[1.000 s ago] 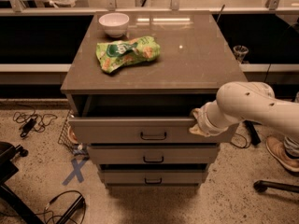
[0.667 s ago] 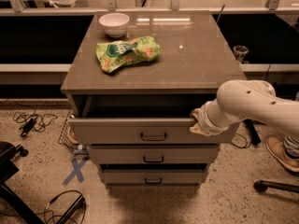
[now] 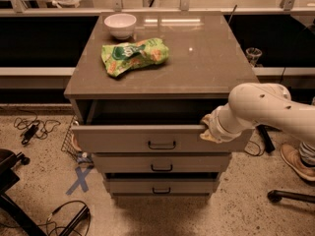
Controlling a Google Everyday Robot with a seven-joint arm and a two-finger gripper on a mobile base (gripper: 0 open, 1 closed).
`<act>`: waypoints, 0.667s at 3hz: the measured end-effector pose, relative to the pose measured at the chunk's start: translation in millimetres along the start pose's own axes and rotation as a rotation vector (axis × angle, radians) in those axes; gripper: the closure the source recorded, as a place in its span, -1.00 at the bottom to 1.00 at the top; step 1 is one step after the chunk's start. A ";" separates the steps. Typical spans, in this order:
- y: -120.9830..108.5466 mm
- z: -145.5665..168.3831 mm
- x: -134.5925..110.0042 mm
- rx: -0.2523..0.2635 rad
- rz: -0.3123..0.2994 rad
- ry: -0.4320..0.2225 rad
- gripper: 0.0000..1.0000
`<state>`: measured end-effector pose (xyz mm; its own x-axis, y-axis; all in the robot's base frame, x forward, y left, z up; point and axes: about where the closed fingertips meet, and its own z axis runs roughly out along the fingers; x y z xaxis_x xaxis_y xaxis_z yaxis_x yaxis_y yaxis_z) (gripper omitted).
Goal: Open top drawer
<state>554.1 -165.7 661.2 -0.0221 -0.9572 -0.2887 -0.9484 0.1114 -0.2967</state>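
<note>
Cabinet (image 3: pixel 162 80) fills the centre. Arm (image 3: pixel 261 109) enters from 3 o'clock. Top drawer (image 3: pixel 123 140) juts partly open under the countertop. Bag (image 3: pixel 134 56) lies on top, bowl (image 3: pixel 120 24) at its 11 o'clock. Gripper (image 3: pixel 209 129) sits at the drawer's 2 o'clock edge; it is shut on the top of the drawer front.

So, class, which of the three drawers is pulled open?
The top drawer: its front juts out; both lower fronts sit further back. The gripper is at its right edge.

You get warm, dim overhead light: glare streaks the far edge of the bench (image 3: pixel 206 58), the top drawer (image 3: pixel 123 139) is deep shadow inside, and the hand (image 3: pixel 209 130) at its right end shows pale.
</note>
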 end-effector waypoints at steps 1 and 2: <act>-0.7 -2.4 -0.8 0.000 0.000 0.000 1.00; -0.7 -2.4 -0.8 0.000 0.000 0.000 1.00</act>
<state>554.1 -165.6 663.7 -0.0220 -0.9572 -0.2887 -0.9485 0.1113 -0.2967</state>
